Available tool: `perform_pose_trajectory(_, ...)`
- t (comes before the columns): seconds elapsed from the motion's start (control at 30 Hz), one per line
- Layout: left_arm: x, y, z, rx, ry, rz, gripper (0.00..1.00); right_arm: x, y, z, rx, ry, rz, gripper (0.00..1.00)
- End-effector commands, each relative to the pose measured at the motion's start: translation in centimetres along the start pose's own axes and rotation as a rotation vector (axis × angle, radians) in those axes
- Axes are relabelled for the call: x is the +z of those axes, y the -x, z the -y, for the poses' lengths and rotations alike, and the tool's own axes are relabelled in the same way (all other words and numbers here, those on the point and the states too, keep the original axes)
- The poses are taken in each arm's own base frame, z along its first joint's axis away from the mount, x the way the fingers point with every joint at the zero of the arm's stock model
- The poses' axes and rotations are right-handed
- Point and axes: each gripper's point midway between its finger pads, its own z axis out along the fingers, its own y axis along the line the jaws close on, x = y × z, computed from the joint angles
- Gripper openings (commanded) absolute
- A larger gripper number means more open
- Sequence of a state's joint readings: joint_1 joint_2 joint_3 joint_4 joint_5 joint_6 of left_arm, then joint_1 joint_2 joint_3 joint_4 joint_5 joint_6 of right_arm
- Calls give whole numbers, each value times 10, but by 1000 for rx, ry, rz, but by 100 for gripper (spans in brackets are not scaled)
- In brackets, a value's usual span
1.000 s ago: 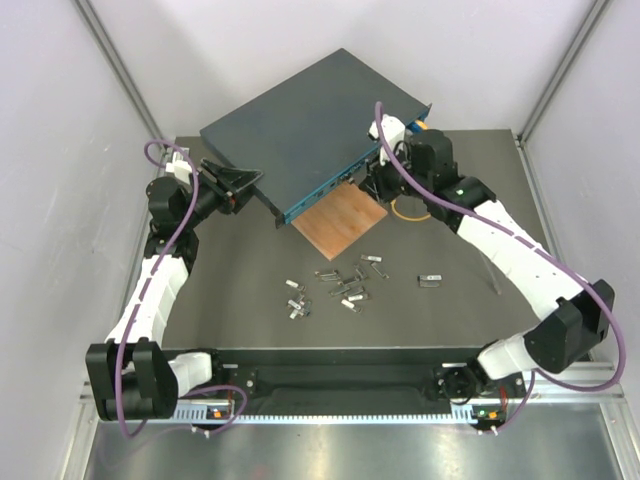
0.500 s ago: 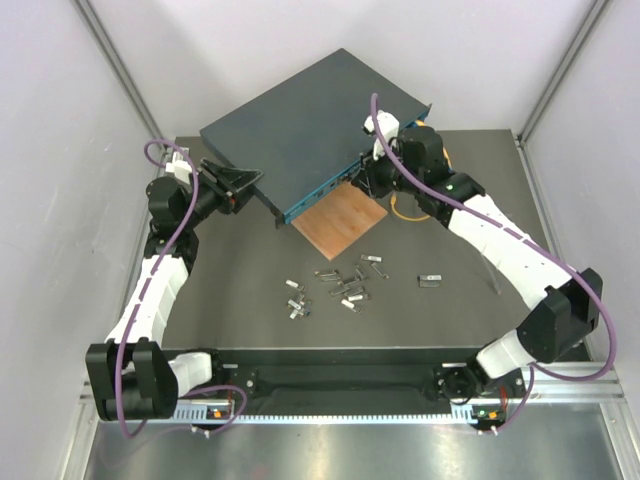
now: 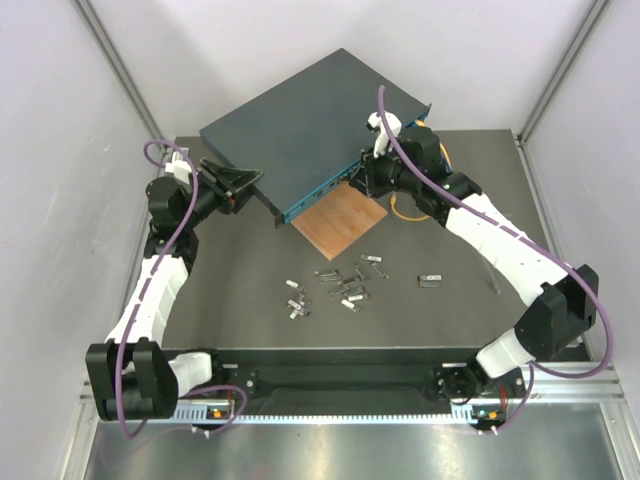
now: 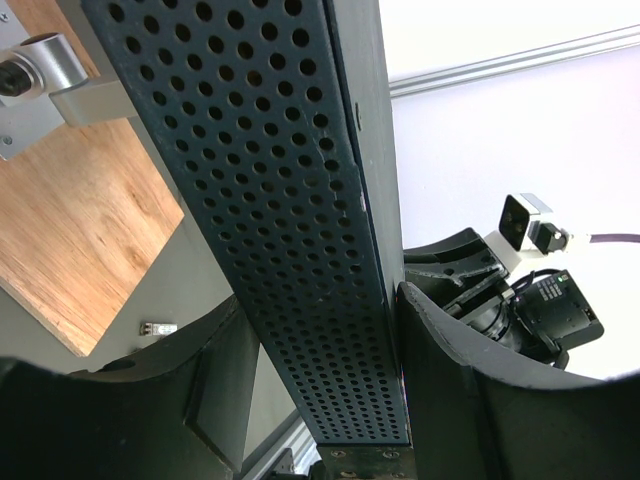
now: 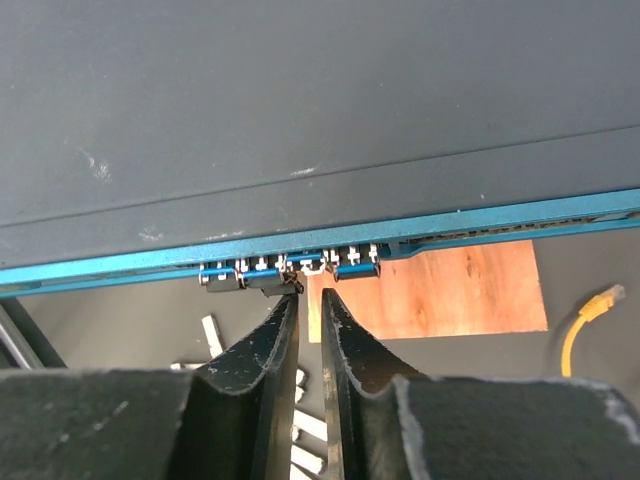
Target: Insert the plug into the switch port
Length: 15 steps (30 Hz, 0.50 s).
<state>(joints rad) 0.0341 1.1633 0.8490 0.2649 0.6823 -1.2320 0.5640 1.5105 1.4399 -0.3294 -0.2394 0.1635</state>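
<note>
Right claw (image 5: pixel 305 297) is presented with its fingers drawn almost together, only a narrow slit being left between them. Whether a plug is pinched at the tips cannot be told, since only a small dark scrap is seen there. Directly ahead of the tips, touching or very nearly so, the teal front face (image 5: pixel 520 215) of the switch (image 5: pixel 300 100) is found. Its long axis runs crosswise to the fingers, left to right across the right wrist view, so the coming push is judged to go straight forward along the fingers into that face. The row of sockets (image 5: pixel 290 272) lies just above the slit. Silver-ended modules (image 5: pixel 222 277) are seated in the sockets to either side. The socket in line with the slit shows a pale end, and whether it is filled cannot be told. Below the face the brown board (image 5: pixel 440 290) is seen, and to its right a yellow cable (image 5: pixel 585 320) is laid on the bench (image 5: pixel 130 320). Left claw (image 4: pixel 320 300) is closed on the switch, one finger on each side of its perforated side wall. Seen from above, the right arm is the one at the socket face, the left arm being placed at the switch's other near corner. Small metal pieces (image 3: pixel 340 285) are scattered loose on the bench, near the board and well apart from both claws.
</note>
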Motion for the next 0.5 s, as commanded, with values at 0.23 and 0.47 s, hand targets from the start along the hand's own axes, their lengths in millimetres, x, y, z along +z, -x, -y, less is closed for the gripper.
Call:
perform_pose_trajectory(0.23, 8, -1, -3, 85, -15, 15, 0, 14, 74, -14, 46, 36, 254, 12)
perform_pose_trajectory(0.47, 8, -3, -4, 90, -13, 11, 0, 18, 95, -13, 76, 23, 299, 12)
